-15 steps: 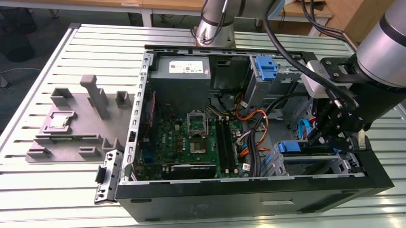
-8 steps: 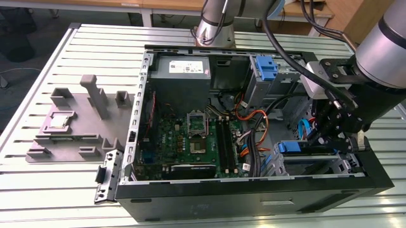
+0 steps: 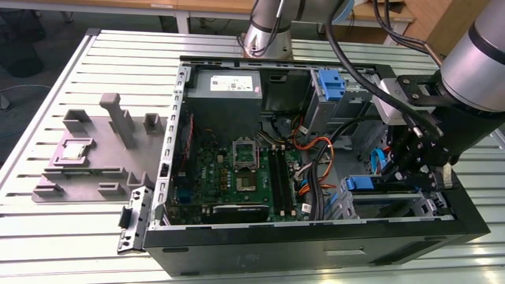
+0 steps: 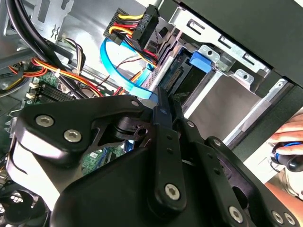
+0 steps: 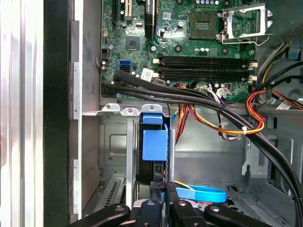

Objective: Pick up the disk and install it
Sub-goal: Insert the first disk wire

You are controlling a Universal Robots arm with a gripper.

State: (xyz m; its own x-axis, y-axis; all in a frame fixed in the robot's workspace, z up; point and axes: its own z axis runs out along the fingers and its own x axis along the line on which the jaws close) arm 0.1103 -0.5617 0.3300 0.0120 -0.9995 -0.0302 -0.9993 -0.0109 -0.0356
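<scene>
The disk (image 5: 155,144) stands on edge in the metal drive bay at the case's front corner, and its blue carrier (image 4: 201,61) shows at the bay's mouth. In the exterior view the disk's blue carrier (image 3: 365,183) sits low on the right, inside the open computer case (image 3: 316,248). My gripper (image 5: 163,187) touches the disk's outer end with its black fingers (image 4: 163,123) pressed together. Nothing shows between them. A blue flat cable (image 5: 203,193) lies right by the fingertips.
Thick black cables (image 5: 189,97) and orange-red wire bundles (image 5: 236,127) cross between the bay and the motherboard (image 3: 245,171). A grey power supply (image 3: 225,89) and a blue bracket (image 3: 332,83) sit at the case's far side. A grey fixture (image 3: 103,148) lies on the exterior view's left. A hand (image 4: 289,137) rests outside the case.
</scene>
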